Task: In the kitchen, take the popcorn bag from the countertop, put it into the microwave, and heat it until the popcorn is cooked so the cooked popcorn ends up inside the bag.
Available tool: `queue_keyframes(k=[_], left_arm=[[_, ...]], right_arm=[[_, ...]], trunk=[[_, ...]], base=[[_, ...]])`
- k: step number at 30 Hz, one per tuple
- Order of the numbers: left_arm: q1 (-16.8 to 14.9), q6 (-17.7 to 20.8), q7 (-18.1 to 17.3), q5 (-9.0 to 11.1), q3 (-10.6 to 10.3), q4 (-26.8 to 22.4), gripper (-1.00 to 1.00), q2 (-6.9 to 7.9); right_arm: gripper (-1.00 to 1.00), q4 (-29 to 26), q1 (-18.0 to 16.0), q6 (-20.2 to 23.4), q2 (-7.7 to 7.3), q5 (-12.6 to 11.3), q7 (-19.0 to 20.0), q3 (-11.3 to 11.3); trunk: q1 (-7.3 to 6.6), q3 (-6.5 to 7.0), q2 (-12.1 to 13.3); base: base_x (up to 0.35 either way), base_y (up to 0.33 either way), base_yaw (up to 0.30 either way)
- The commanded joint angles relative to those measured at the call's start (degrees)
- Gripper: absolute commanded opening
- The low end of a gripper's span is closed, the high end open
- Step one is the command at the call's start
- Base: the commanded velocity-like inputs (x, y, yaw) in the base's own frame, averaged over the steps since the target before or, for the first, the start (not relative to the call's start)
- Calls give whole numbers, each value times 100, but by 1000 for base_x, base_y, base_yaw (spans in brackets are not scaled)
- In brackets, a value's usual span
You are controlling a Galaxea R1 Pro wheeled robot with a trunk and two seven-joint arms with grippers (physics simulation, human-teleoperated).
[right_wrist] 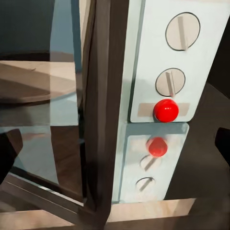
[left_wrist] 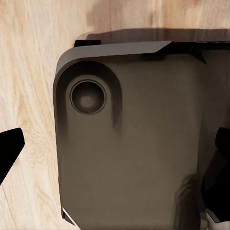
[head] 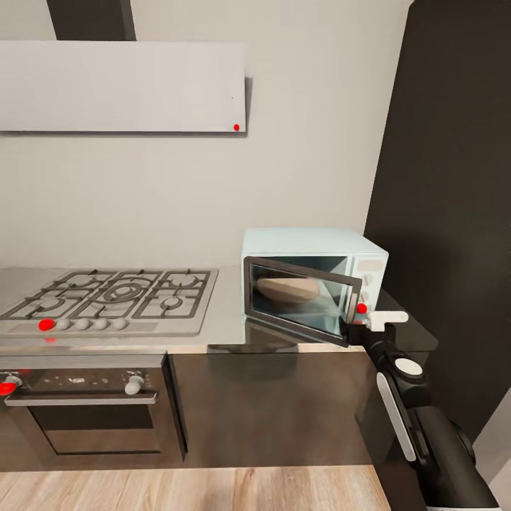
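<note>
The pale blue microwave (head: 312,245) stands on the grey countertop (head: 227,312), its dark glass door (head: 298,298) ajar with the free edge swung out toward me. Through the glass shows a tan rounded shape (head: 287,289); I cannot tell whether it is the popcorn bag. My right gripper (head: 380,319) hovers open just beside the door's free edge and the red light (head: 362,308). In the right wrist view the door edge (right_wrist: 103,96), two white knobs (right_wrist: 182,31) and the red light (right_wrist: 166,110) sit close ahead of the gripper (right_wrist: 115,148). My left gripper (left_wrist: 115,153) hangs open over my own base.
A gas hob (head: 113,294) fills the counter left of the microwave, with a steel oven (head: 85,411) beneath it. A tall dark cabinet (head: 454,213) rises right beside the microwave. A flat hood (head: 121,85) hangs on the wall. Light wood floor (head: 177,490) runs along the cabinets.
</note>
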Motion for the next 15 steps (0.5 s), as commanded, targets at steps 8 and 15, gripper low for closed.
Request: queue_keyframes(k=[8,15], left_arm=[[-4,-20,3,1,4,5,100,0],[-4,-22,3,4,5,5,100,-1]], right_arm=[[100,-7,-4,31,-3,-10,-28,7],[100,-7,-4,38,-3,-10,-25,14]], trunk=[[0,-6,-4],[0,-6,-4]], base=[[0,0,0],[-206,0,0]])
